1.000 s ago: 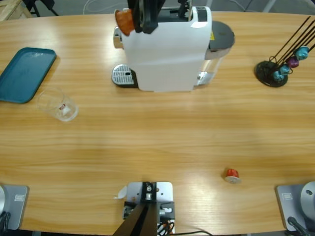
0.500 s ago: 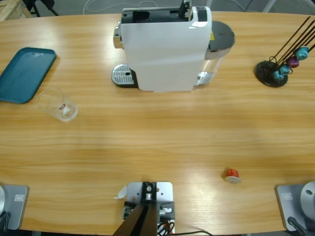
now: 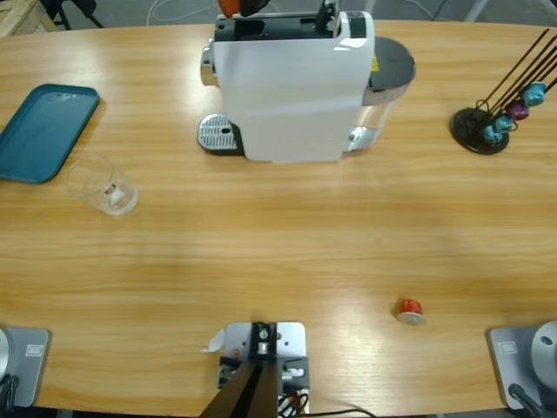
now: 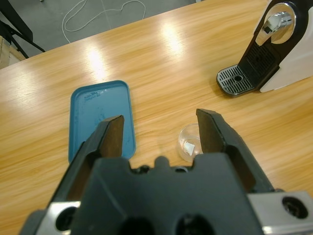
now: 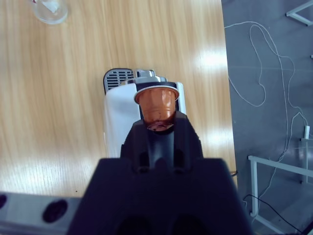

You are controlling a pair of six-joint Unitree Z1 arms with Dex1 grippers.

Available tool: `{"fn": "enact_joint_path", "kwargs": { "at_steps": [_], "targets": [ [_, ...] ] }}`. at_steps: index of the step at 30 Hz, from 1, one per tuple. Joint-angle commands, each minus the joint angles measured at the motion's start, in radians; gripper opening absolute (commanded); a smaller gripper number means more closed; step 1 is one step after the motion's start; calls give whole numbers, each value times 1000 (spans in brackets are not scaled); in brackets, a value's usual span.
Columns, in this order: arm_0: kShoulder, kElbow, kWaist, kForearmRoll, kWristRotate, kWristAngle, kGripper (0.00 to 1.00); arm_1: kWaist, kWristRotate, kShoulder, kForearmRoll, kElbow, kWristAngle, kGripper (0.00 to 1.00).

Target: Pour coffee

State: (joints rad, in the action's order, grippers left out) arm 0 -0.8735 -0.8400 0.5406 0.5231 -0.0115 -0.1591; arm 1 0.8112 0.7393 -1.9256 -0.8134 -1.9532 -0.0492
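No coffee visible; the glass cup (image 3: 104, 187) sits at left on the table (image 3: 287, 235), beside the tray (image 3: 43, 131). Right gripper (image 5: 157, 122) pinches an orange capsule (image 5: 156, 105) over the machine (image 3: 291, 87), top center. Left gripper (image 4: 161, 132) is spread wide.

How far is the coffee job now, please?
Early stage. In hand: the right gripper holds an orange capsule above the coffee machine. Left: the glass cup stands apart from the drip tray, no coffee visible in it. The left gripper is open away from the cup.
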Motion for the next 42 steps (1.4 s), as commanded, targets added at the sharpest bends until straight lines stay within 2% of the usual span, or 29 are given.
{"fn": "enact_joint_path", "kwargs": {
  "at_steps": [1,3,8,31,32,33,34,36,38,40,42],
  "targets": [
    [7,39,10,-14,22,16,838,-20,2,-57,37,68,-26,0],
    [7,40,11,-15,28,16,937,-20,2,-59,37,69,-26,0],
    [10,41,12,-18,36,16,995,-21,2,-64,38,68,-24,0],
    [13,45,15,-20,36,16,996,-38,-1,-102,43,40,-29,0],
    [13,45,15,-20,36,16,996,-38,-9,-103,42,39,-28,88],
    [13,45,15,-21,36,16,996,-38,-17,-104,42,36,-26,272],
    [13,45,15,-22,36,16,996,-38,-22,-104,41,36,-26,381],
    [13,45,16,-22,37,16,996,-38,-31,-104,39,36,-23,546],
    [13,45,16,-22,38,16,996,-38,-36,-104,36,34,-15,667],
    [13,45,16,-22,38,16,996,-38,-36,-102,34,34,-14,869],
    [13,45,17,-22,38,16,996,-38,-37,-99,34,31,-13,964]
  ]
}}
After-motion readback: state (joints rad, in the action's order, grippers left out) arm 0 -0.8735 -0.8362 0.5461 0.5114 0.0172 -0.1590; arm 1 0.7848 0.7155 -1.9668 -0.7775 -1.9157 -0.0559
